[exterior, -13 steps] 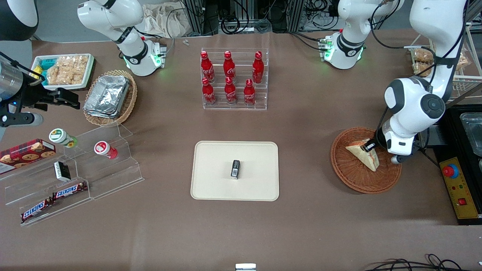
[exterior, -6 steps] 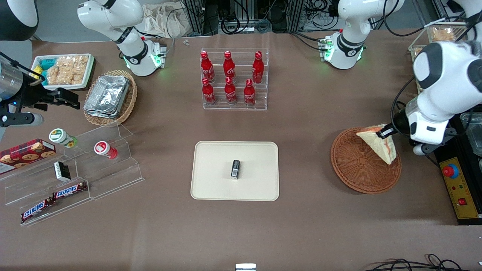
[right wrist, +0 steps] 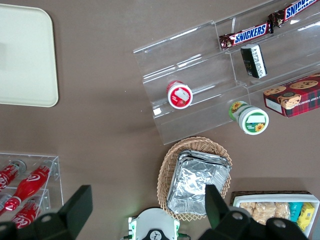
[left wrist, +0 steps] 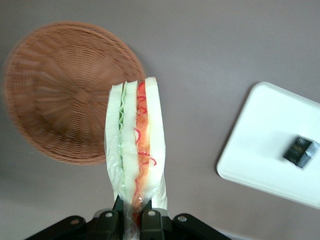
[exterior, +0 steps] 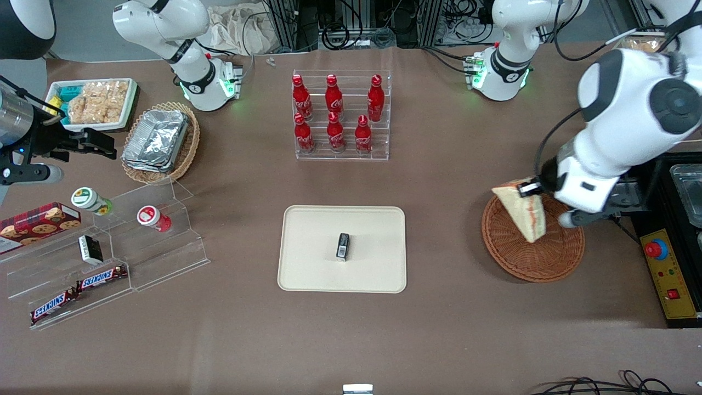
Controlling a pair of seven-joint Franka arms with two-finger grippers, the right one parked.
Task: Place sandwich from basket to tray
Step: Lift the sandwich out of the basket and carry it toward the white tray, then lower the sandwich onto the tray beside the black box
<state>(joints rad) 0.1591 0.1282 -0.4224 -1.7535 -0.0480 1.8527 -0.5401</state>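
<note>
The sandwich (exterior: 521, 211) (left wrist: 136, 145), a wrapped white-bread wedge with a red and green filling stripe, hangs in the air above the reddish-brown wicker basket (exterior: 548, 258) (left wrist: 60, 95). My left gripper (exterior: 528, 188) (left wrist: 131, 216) is shut on the sandwich's wrapped corner. The basket holds nothing else. The cream-beige tray (exterior: 318, 269) (left wrist: 270, 150) lies at mid-table, toward the parked arm from the basket, with a small dark packet (exterior: 343, 246) (left wrist: 300, 150) on it.
A clear rack of red bottles (exterior: 341, 115) stands farther from the front camera than the tray. At the parked arm's end are a tan basket of foil containers (exterior: 159, 141), a white snack tray (exterior: 90, 103) and an acrylic shelf (exterior: 109, 252) (right wrist: 215, 75). A yellow control box (exterior: 666, 274) lies beside the basket.
My gripper has lifted the sandwich out of the basket and carried it sideways toward the tray's side of the basket. The basket now lies bare beneath it.
</note>
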